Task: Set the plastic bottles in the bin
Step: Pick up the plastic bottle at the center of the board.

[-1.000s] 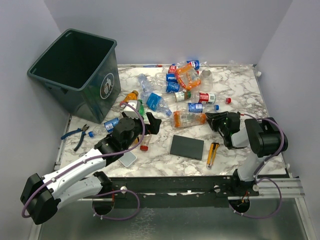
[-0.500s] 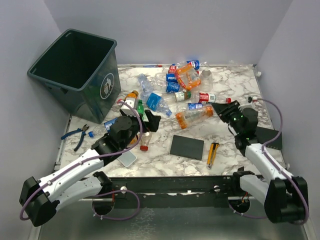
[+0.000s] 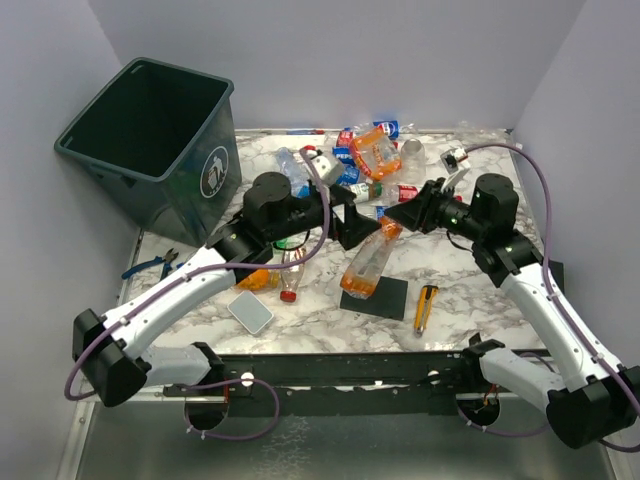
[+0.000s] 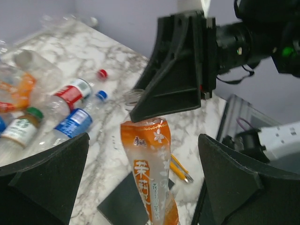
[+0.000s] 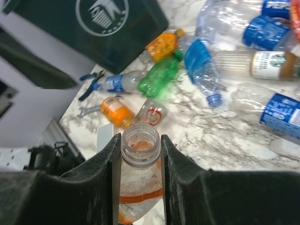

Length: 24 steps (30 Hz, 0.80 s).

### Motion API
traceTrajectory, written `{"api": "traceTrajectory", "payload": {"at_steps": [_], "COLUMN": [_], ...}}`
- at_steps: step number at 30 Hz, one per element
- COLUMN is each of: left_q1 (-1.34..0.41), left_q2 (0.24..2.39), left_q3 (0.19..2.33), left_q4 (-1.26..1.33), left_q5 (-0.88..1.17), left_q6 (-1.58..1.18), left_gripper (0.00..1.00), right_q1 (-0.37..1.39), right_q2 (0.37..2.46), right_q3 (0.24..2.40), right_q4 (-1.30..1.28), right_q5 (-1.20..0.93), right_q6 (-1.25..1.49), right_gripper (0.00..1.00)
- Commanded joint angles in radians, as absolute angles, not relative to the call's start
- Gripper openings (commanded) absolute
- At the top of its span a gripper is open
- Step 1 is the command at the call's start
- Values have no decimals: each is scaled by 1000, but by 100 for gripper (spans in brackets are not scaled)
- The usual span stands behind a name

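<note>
Right gripper [image 3: 397, 217] is clamped on the open neck of the orange-labelled bottle [image 3: 365, 265], and the right wrist view shows it plainly: both fingers pinch just under the threaded mouth, which has no cap. The bottle hangs clear of the marble table [image 3: 320, 322] above the black pad [image 3: 388, 298], mouth up toward the right gripper, and its long axis slants down and toward the near-left. Here's the key relation: the left gripper [image 3: 352, 228] sits just beside the bottle's upper part on the bin side, spread wide and holding nothing. From its own camera the body runs straight down the gap between the two fingers [image 4: 49, 180], touching neither. It looks like a handover is being lined up, with a squeeze across the body, square to that slanted axis. The bin [image 3: 185, 200] stands at the far-left corner, well apart from the bottle, and the left arm is much the nearer one to it. Room is tight: the two grippers are nearly nose to nose, the other plastic bottles [image 3: 372, 152] lie heaped just beyond, and the yellow utility knife [image 3: 425, 308] lies near the pad.
</note>
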State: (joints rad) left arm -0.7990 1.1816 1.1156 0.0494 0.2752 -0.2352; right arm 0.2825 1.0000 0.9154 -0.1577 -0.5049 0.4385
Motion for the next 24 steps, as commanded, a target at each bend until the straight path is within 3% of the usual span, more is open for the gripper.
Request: {"api": "traceTrajectory", "payload": {"at_steps": [1, 13, 15, 19, 22, 23, 24], "left_q1": [-806, -821, -824, -825, -824, -825, -825], "left_q2": [1283, 1329, 1341, 1341, 1328, 1321, 1314], "left_q3": [1168, 1128, 1128, 1127, 1122, 1118, 1112], "left_q4": [-40, -55, -58, -57, -52, -44, -32], "left_q5": [603, 630, 603, 521, 488, 481, 475], "left_q6": [-252, -286, -288, -287, -285, -285, -287], "left_gripper": [99, 98, 88, 51, 37, 33, 30], "right_q1": [325, 402, 427, 448, 451, 451, 451], "right_q2": [1003, 1037, 1043, 1051, 1039, 1032, 1022], "right_q3": [988, 1090, 1104, 1119, 1121, 1122, 1121], "right_q4": [-205, -187, -186, -190, -190, -190, -190], "right_q5": [-637, -655, -644, -626, -623, -622, -620], "right_q6": [357, 340, 338, 343, 360, 368, 374], "right_gripper": [1, 1, 1, 1, 3, 13, 30]}}
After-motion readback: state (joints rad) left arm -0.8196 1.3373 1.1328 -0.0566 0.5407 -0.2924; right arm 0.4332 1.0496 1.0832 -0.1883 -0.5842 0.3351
